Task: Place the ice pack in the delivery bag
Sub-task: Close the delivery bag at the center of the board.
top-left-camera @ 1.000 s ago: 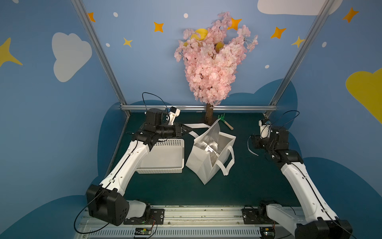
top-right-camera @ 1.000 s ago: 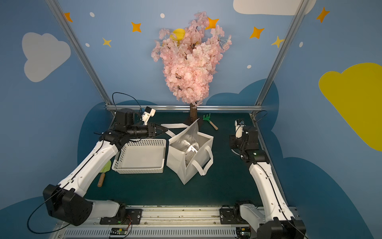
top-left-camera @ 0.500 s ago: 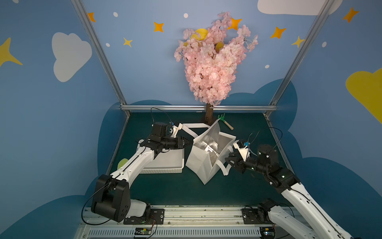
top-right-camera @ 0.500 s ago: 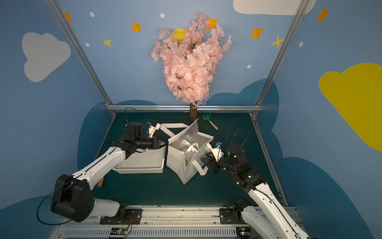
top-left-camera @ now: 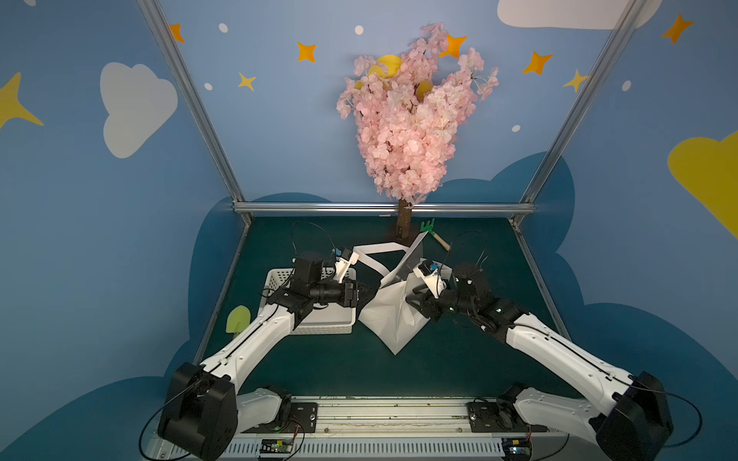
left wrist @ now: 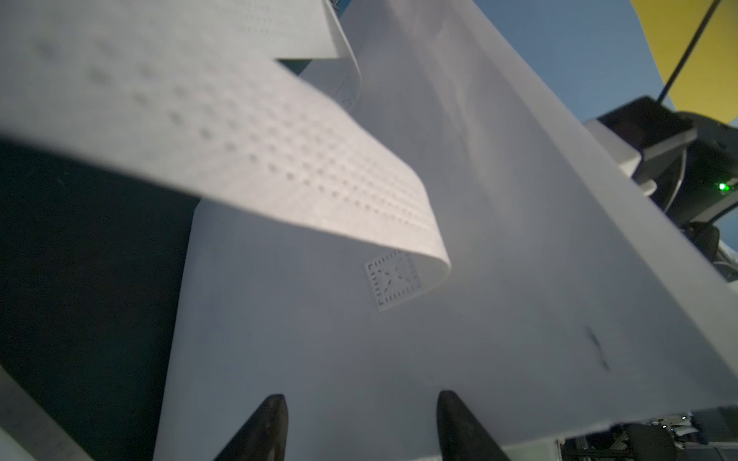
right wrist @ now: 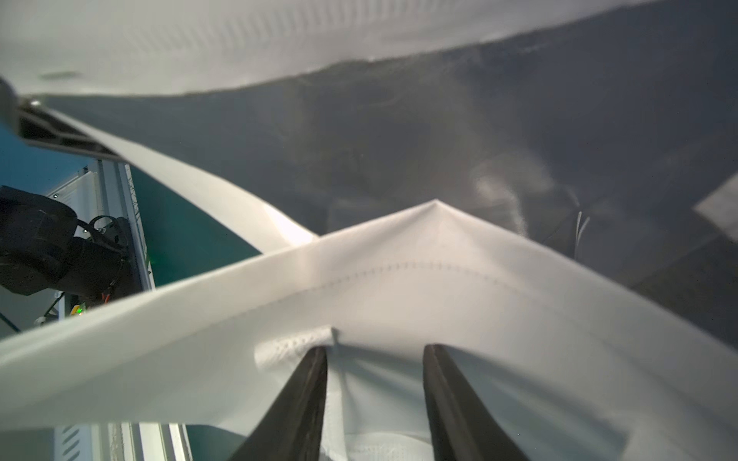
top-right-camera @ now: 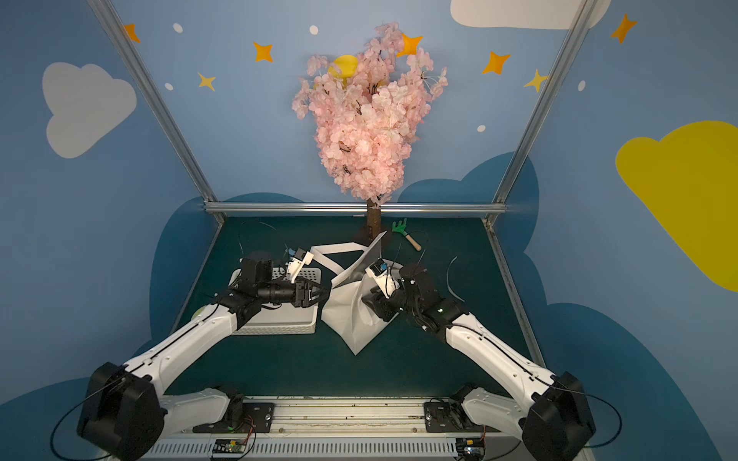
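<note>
— While the left gripper [top-left-camera: 365, 293] is hovering at the left wall of the delivery bag [top-left-camera: 393, 319], what is differing from a second ago?

— It is sitting lower now, with its fingers released and standing wider apart. The strap [top-left-camera: 375, 249] is hanging loose just above it. The right gripper [top-left-camera: 413, 303] was waiting back by the table's right edge. Now it is pressing against the bag's right side, and the bag's mouth is looking far narrower than before.

— Where is the bag sitting?

— It is standing on the green table [top-left-camera: 459, 359], between the two arms and just beside the white basket [top-left-camera: 323, 328], in both top views.

— What are the wrist cameras adding?

— The left wrist view is showing two dark fingertips [left wrist: 275, 423] parted with nothing between them and the bag's white wall just ahead. The right wrist view is showing that gripper's fingers [right wrist: 315, 379] spread too. Their tips are pushing into white fabric that is wrinkling between them, and the grey foil lining [right wrist: 439, 119] is showing beyond. The top views are hiding all of that.

— And how are the arms posing?

— Both forearms are reaching low and inward. The grippers are lying roughly level and pointing at each other across the bag, and the left arm is stretching over the basket.
</note>
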### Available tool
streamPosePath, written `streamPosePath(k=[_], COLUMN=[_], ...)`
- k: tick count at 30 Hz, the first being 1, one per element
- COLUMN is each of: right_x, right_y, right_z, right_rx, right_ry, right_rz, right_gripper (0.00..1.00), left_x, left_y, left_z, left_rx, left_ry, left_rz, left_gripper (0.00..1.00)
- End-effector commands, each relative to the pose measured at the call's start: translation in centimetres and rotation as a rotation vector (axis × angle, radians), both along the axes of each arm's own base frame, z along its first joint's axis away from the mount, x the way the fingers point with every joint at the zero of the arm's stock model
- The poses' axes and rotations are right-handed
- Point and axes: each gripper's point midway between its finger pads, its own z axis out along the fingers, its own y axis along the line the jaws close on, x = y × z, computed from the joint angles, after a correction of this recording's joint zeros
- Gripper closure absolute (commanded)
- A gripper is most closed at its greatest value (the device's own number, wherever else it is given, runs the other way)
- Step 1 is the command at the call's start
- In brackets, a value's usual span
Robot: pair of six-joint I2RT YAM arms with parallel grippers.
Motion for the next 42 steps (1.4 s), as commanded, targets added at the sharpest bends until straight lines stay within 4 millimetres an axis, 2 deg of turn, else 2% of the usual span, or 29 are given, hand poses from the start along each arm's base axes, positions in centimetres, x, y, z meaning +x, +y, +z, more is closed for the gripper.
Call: streamPosePath(k=[1, 8, 13, 17, 22, 25, 30, 35, 42], right_x=[1.1, 1.6, 1.6, 1.4, 1.4, 1.4, 1.3, 1.7, 1.7], right_y=[1.1, 1.8, 1.9, 2.0, 1.9, 2.0, 2.1, 2.0, 3.0], right_z=[2.2, 2.0, 1.9, 1.8, 1.6, 1.8, 1.9, 1.6, 1.3], right_rx=[0.047, 0.04, 0.039, 0.039, 0.033, 0.036, 0.035, 0.022, 0.023], right_ry=[-0.052, -0.045, -0.039, -0.035, -0.028, -0.025, -0.028, -0.031, -0.03], right_rz=[-0.009, -0.009, -0.006, -0.001, -0.007, -0.009, -0.007, -0.031, -0.013], right_gripper=[0.56, 0.56, 0.55, 0.55, 0.55, 0.55, 0.55, 0.55, 0.55], left_x=[-1.6, -3.9, -4.1, -3.1, -1.9, -1.8, -1.0, -2.3, -3.4], left_y=[0.5, 1.6, 1.0, 0.5, 3.0, 3.4, 2.5, -0.2, -2.6], left_z=[1.0, 2.0, 1.9, 1.2, 2.5, 2.2, 1.7, 3.0, 1.8], left_rx=[-0.013, -0.059, -0.037, 0.044, 0.15, 0.193, 0.179, 0.013, -0.016], left_ry=[-0.077, -0.22, -0.28, -0.312, -0.452, -0.5, -0.491, -0.431, -0.369], left_rz=[-0.02, 0.041, 0.059, 0.071, 0.205, 0.197, 0.153, 0.019, -0.072], left_gripper=[0.31, 0.13, 0.11, 0.1, 0.09, 0.08, 0.08, 0.08, 0.08])
